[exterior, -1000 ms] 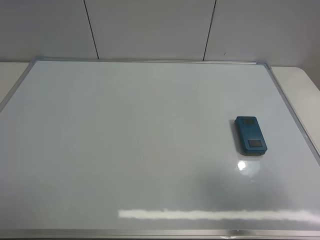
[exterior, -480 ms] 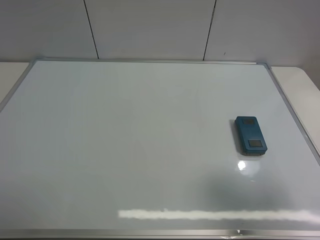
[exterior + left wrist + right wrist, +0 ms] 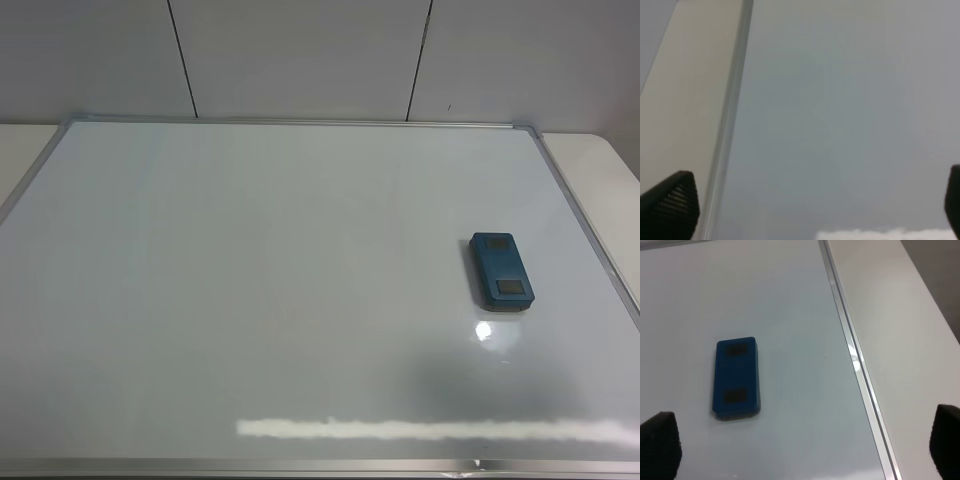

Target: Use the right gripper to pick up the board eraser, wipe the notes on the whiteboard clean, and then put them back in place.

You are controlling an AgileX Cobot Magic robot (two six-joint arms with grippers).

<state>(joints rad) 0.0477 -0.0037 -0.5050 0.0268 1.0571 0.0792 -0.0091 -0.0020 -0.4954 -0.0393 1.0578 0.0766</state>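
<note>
Exterior high: teal-blue rectangular board eraser (image 3: 501, 271) lies flat on glossy white silver-framed whiteboard (image 3: 250, 290), right side. Left wrist: left gripper (image 3: 810, 200) spread wide, empty. Right wrist: right gripper (image 3: 800, 442) spread wide, empty, eraser (image 3: 737, 377) apart from it.

My table (image 3: 600, 165) is pale and smooth. I can see bits of it on both sides of the whiteboard (image 3: 280, 290), at the far left corner and along the right edge. The big white whiteboard lies flat on the table and covers most of it. It has a thin silver frame (image 3: 585, 235) all around. In my right wrist view the table (image 3: 900, 340) runs beside the frame (image 3: 855, 360) as a wide bare strip. In my left wrist view, a strip of table (image 3: 685, 100) lies next to the frame (image 3: 730, 125) too.
</note>
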